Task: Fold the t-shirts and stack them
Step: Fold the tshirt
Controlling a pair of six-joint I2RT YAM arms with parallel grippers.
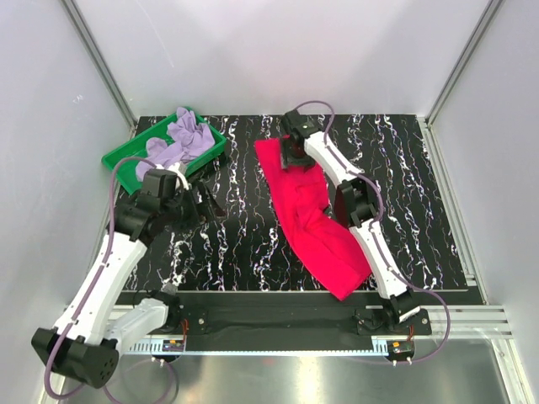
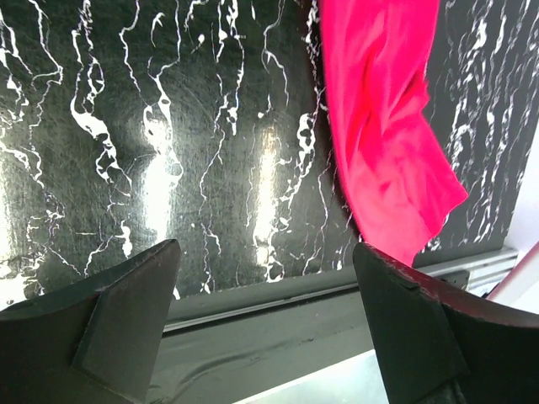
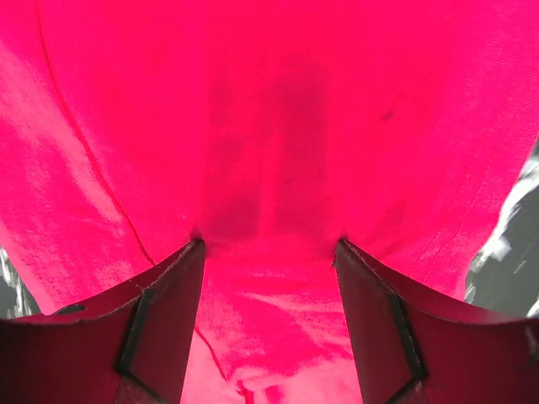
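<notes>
Crimson t-shirt (image 1: 313, 220) lies as a long rumpled strip from upper centre to lower right of the top view, on the black marbled table (image 1: 244, 244). The right gripper (image 3: 268, 244) presses on its upper end, jaws apart, no pinch visible; it should probably gather both layers before pulling. The left gripper (image 2: 265, 246) hangs wide and empty at centre left, and could pin the lower end. The lavender t-shirt (image 1: 177, 143) sits bunched in the green tray (image 1: 118, 162), upper left. White walls (image 1: 253, 50) close the table in.

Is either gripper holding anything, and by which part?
Left gripper: nothing, open. Right gripper: jaws astride far end of crimson cloth t-shirt; grip cannot be told.
</notes>
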